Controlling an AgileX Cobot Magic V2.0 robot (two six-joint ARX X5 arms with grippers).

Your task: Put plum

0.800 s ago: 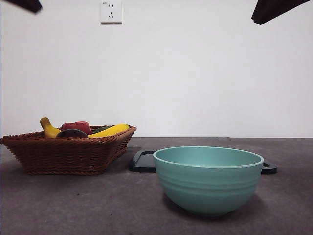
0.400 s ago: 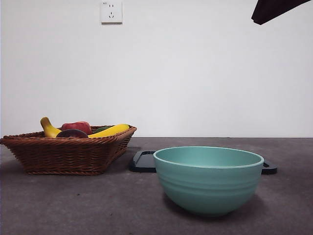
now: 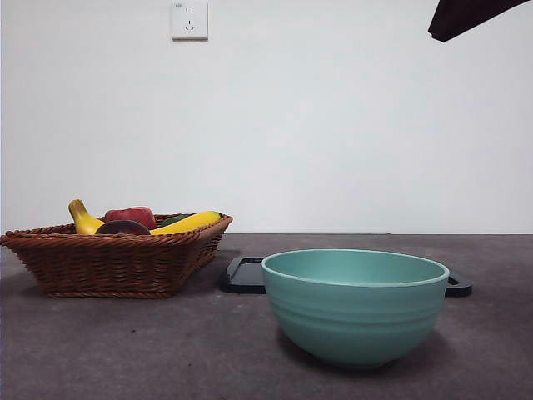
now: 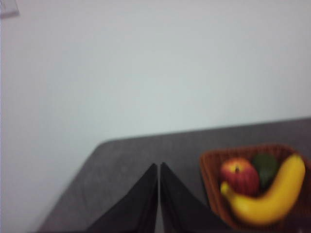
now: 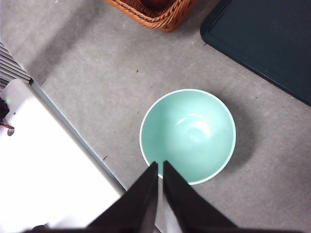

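The plum [image 3: 122, 227] is a dark maroon dome in the wicker basket [image 3: 117, 262] at the left, in front of a red apple [image 3: 131, 215] and a banana [image 3: 187, 222]. In the left wrist view it is hidden; that view shows the basket [image 4: 208, 179] with the apple [image 4: 239, 175] and banana [image 4: 267, 199]. My left gripper [image 4: 159, 166] is shut and empty, high and off to one side of the basket. My right gripper [image 5: 160, 164] is shut and empty, high above the teal bowl [image 5: 187, 136]. A black arm tip [image 3: 466, 15] shows at the front view's top right corner.
The teal bowl [image 3: 356, 304] stands empty at the front, right of the basket. A dark flat tray [image 3: 246, 275] lies behind it and also shows in the right wrist view [image 5: 262, 43]. A green fruit [image 4: 266, 167] lies in the basket. A white unit [image 5: 43, 160] borders the table.
The black arm tip at the front view's top left corner has moved out of view. The basket, bowl and tray have not moved.
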